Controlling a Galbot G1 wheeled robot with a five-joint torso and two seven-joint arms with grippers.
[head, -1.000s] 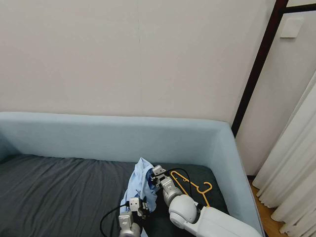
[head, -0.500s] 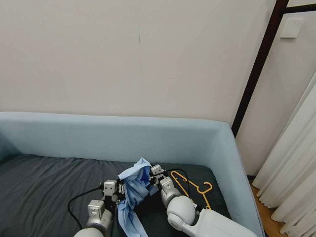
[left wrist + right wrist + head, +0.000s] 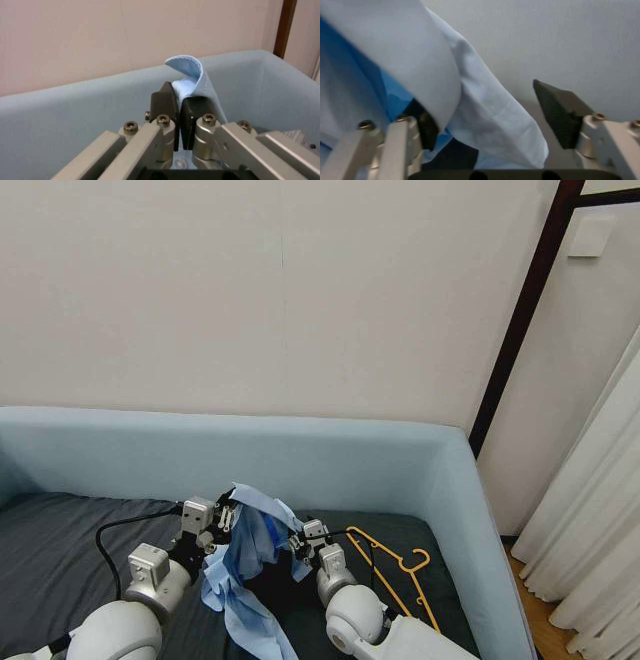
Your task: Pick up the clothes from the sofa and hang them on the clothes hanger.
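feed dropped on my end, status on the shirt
Left gripper shut on shirt, held up over sofa. Right gripper open against shirt. Hanger flat on sofa, untouched.

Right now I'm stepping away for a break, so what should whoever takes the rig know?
Left gripper: shut on the blue shirt, holding it above the sofa seat.
Right gripper: open, against the shirt, with cloth between its fingers.
Orange hanger: lying on the seat beside the right arm.
Done: shirt picked up.
Left: hanging it on the hanger.
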